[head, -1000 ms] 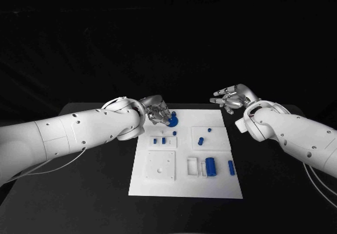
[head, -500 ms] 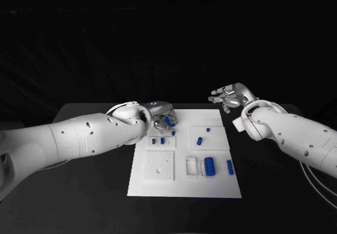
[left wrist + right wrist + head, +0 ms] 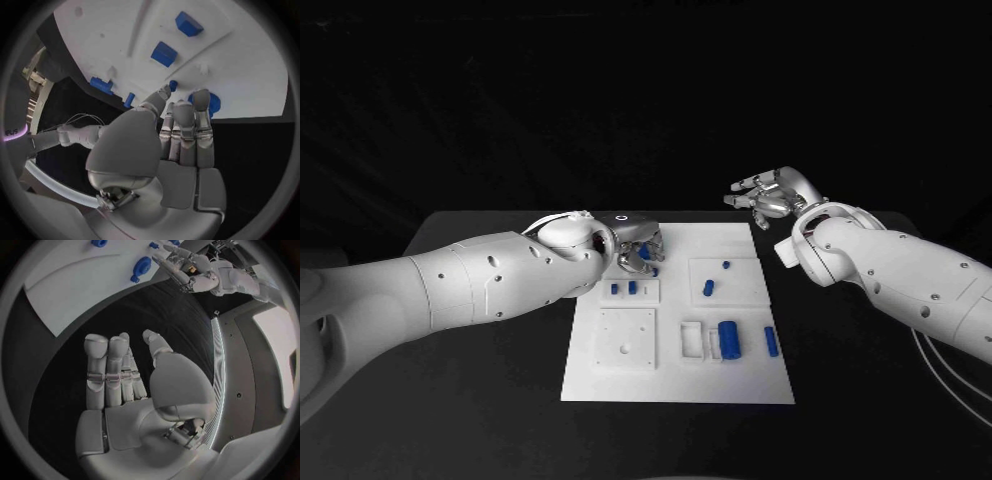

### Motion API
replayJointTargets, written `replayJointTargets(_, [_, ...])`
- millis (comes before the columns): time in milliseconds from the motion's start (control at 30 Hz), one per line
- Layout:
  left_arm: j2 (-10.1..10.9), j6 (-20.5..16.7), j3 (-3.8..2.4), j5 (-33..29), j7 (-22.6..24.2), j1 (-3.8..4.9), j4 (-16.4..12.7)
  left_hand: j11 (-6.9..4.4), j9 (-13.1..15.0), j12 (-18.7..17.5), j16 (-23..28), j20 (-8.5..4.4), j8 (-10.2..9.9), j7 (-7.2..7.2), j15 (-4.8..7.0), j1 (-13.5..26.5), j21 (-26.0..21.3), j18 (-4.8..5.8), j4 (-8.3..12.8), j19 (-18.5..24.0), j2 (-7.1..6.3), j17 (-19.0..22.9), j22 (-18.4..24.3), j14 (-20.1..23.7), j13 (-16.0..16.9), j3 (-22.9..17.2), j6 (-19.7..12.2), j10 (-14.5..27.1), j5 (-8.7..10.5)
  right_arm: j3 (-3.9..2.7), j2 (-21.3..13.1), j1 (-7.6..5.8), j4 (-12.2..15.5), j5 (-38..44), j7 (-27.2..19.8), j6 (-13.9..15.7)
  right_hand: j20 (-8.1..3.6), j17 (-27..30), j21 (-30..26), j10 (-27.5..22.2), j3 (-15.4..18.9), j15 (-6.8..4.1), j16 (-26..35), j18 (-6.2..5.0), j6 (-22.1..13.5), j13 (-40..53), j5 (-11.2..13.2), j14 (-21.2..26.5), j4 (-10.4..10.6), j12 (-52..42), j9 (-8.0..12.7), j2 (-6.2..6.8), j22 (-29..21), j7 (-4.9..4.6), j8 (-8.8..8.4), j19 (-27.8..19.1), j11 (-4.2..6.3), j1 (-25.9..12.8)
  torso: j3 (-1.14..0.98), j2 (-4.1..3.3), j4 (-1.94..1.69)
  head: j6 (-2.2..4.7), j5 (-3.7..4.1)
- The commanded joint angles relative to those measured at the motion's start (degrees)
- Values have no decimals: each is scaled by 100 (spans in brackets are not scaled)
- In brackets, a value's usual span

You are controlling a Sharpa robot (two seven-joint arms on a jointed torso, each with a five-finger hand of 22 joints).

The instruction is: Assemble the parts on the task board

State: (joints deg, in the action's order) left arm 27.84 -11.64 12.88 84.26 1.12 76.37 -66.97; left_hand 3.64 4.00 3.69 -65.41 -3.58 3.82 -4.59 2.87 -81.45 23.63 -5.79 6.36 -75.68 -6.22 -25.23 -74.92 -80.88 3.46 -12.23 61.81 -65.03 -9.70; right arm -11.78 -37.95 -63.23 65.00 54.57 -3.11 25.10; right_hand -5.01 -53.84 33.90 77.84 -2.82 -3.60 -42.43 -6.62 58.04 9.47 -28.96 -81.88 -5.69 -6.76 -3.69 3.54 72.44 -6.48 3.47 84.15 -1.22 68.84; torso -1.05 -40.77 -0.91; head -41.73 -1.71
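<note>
Over the task board's [image 3: 733,380] far corner, left hand [image 3: 636,247] fingers curled, touching a round blue part [image 3: 211,103]; press squarely. Right hand [image 3: 773,195] spread, empty.

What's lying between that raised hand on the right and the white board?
Nothing: in the right wrist view, only bare black table separates the right hand from the task board.

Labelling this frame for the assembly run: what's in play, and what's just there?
In play: task board; blue parts; round blue part by the left hand's fingertips; left hand; right hand.
Just there: black table.
</note>
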Motion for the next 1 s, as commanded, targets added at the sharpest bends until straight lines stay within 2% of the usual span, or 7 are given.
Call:
replayJointTargets(33, [-39, 208, -1, 191, 41, -16, 33, 1, -4, -38, 2, -2, -20, -33, -8, 22, 41, -95, 0, -30, -5, 6, -115, -48, -9, -44, 12, -52, -9, -4, 8, 1, 18, -15, -79, 10, 38, 6, -37, 24, -19, 21, 22, -70, -11, -8, -32, 4, 5, 34, -5, -5, -10, -36, 13, 263, -4, -41, 0, 2, 0, -8, -8])
replayJointTargets(300, [-94, 265, 0, 255, 34, -56, 119, -10, -5, -37, -20, 10, -20, -34, -12, 60, 102, -111, -6, 1, 20, 13, -113, -41, -9, -145, 65, -118, -16, -4, 10, 1, 29, -16, -75, 1, 37, 10, -33, 38, -23, 21, 20, -73, -12, -29, -33, 0, 6, 55, -5, -7, -15, -36, 13, 267, -4, -40, 0, 1, 0, -23, 9])
replayJointTargets(500, [-125, 251, 0, 282, -20, -75, 125, -14, -8, -38, -34, 28, -21, -48, -32, 80, 143, -128, -37, 23, 42, 22, -112, -37, -10, -239, 109, -184, -3, -4, 13, 1, 35, -16, -53, -5, 36, 11, -34, 45, -25, 19, 17, -75, -19, -34, -32, -7, 8, 61, -5, -9, -18, -38, 12, 269, -4, -40, 1, 7, -7, -31, 64])
replayJointTargets(800, [-152, 232, -1, 305, -43, -93, 160, -21, -8, -38, -41, 35, -19, -52, -36, 99, 158, -132, -90, 40, 80, 27, -111, -34, -10, -278, 147, -228, 9, -4, 17, 1, 42, -15, -45, -17, 34, 12, -14, 59, -24, 17, 12, -77, -22, -44, -29, -19, 14, 70, -5, -10, -23, -37, 13, 272, -2, -43, -4, 9, -5, -38, 47])
replayJointTargets(1000, [-158, 231, -1, 307, -39, -96, 175, -32, -9, -39, -44, 36, -20, -49, -35, 94, 168, -132, -124, 48, 103, 30, -110, -33, -10, -298, 187, -275, 9, -4, 21, 1, 42, -15, -42, -21, 34, 12, -14, 59, -24, 17, 12, -77, -22, -44, -29, -19, 14, 70, -5, -10, -23, -37, 13, 272, -2, -43, 1, 8, -2, -38, 44])
